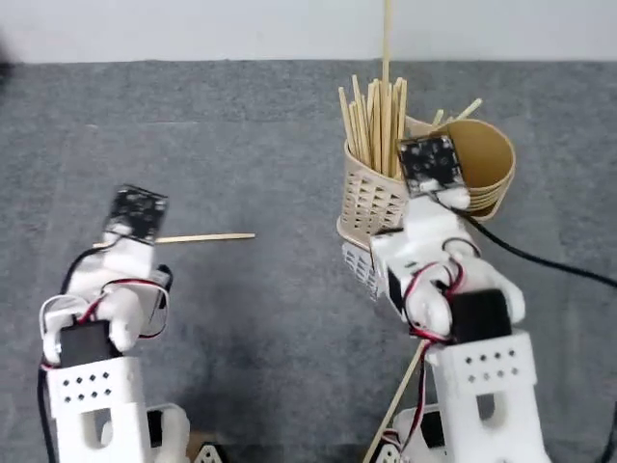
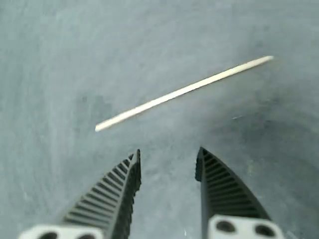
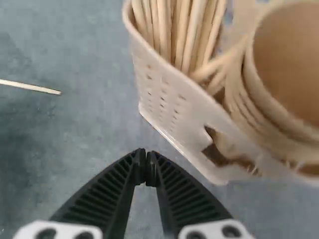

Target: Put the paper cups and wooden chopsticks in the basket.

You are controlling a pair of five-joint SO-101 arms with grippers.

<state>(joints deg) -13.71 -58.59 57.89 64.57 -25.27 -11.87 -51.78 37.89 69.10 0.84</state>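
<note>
A single wooden chopstick (image 1: pixel 204 237) lies flat on the grey mat, just ahead of my left gripper (image 2: pixel 168 155), which hangs open above the mat with nothing between its fingers. The cream basket (image 1: pixel 371 203) stands at the right with several chopsticks (image 1: pixel 378 116) upright in it. A stack of brown paper cups (image 1: pixel 487 164) leans in its far side. My right gripper (image 3: pixel 146 162) is shut and empty, close in front of the basket wall (image 3: pixel 172 107). The cups (image 3: pixel 291 74) and the loose chopstick's tip (image 3: pixel 32 87) show beyond it.
Another chopstick (image 1: pixel 400 400) lies on the mat beside the right arm's base, partly covered by it. A black cable (image 1: pixel 549 262) runs off to the right. The grey mat (image 1: pixel 241 135) ends at a white wall behind.
</note>
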